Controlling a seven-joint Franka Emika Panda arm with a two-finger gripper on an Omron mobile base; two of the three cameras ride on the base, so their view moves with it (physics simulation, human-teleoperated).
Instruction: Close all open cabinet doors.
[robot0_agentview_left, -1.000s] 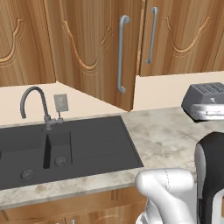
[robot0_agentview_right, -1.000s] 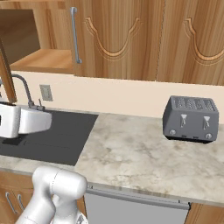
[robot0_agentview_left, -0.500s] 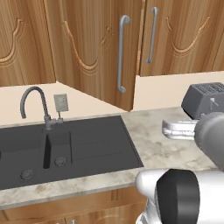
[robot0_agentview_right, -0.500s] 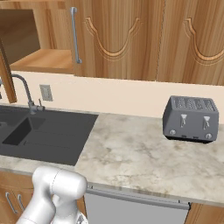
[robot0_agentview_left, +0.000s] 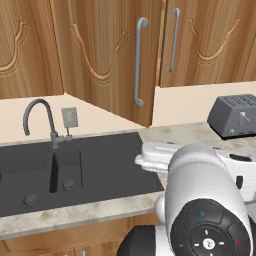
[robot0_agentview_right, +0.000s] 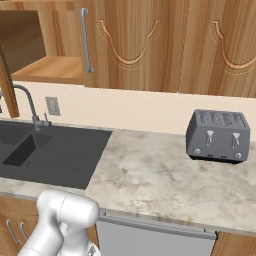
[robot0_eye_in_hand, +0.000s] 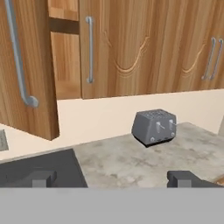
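From the left base cam I'm looking at one open cabinet door (robot0_agentview_left: 107, 60) swinging out over the black sink (robot0_agentview_left: 95, 167), its silver handle (robot0_agentview_left: 139, 62) facing me, with the tap (robot0_agentview_left: 42, 120) below and the grey toaster (robot0_agentview_left: 235, 115) sitting off to the right on the marble counter (robot0_agentview_left: 197, 135).

On the right base cam the cabinet shelf (robot0_agentview_right: 50, 67) is sitting exposed at top left, next to a closed door (robot0_agentview_right: 132, 45); the toaster is resting on the counter well apart from the sink.

Hand cam: the open door is hanging at the left edge, toaster mid-frame, and the gripper (robot0_eye_in_hand: 111, 178) fingertips (robot0_eye_in_hand: 181, 178) are standing wide apart, gripping nothing
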